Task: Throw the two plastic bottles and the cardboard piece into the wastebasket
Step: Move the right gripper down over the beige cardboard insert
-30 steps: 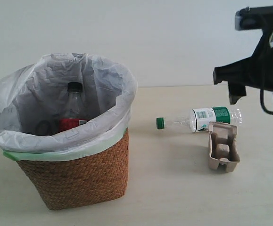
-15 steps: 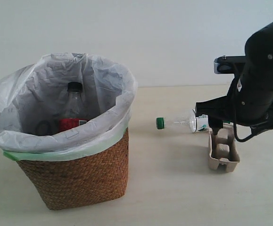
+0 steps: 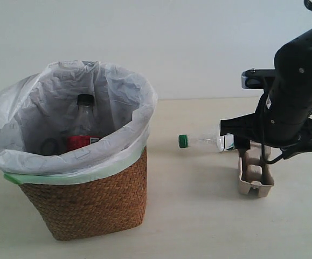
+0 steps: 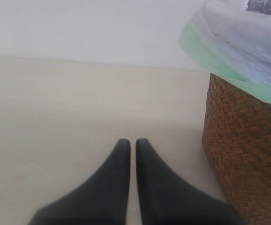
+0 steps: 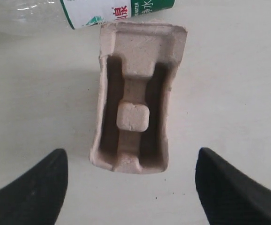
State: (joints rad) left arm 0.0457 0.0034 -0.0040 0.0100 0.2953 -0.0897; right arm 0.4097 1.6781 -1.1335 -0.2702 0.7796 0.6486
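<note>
The wicker wastebasket (image 3: pixel 91 208) with its white bag stands at the left, and the black-capped, red-labelled bottle (image 3: pixel 83 127) stands inside it. The green-capped bottle (image 3: pixel 201 141) lies on its side on the table. The beige cardboard piece (image 3: pixel 255 174) lies just in front of it, touching it. My right gripper (image 5: pixel 131 152) hangs open just above the cardboard piece (image 5: pixel 135 117), one finger on either side and nothing gripped; the bottle's label (image 5: pixel 121 9) shows beyond it. My left gripper (image 4: pixel 133 140) is shut and empty, well above the table beside the wastebasket (image 4: pixel 247 159).
The right arm's dark body (image 3: pixel 296 102) covers the green-capped bottle's base end in the exterior view. A pale wall runs behind the beige table (image 3: pixel 199 216). The left arm does not show in the exterior view.
The right arm has come down from the upper right and slightly leftward, so it now hangs over the cardboard piece and the bottle's base. Bottles, cardboard and basket have not moved.
</note>
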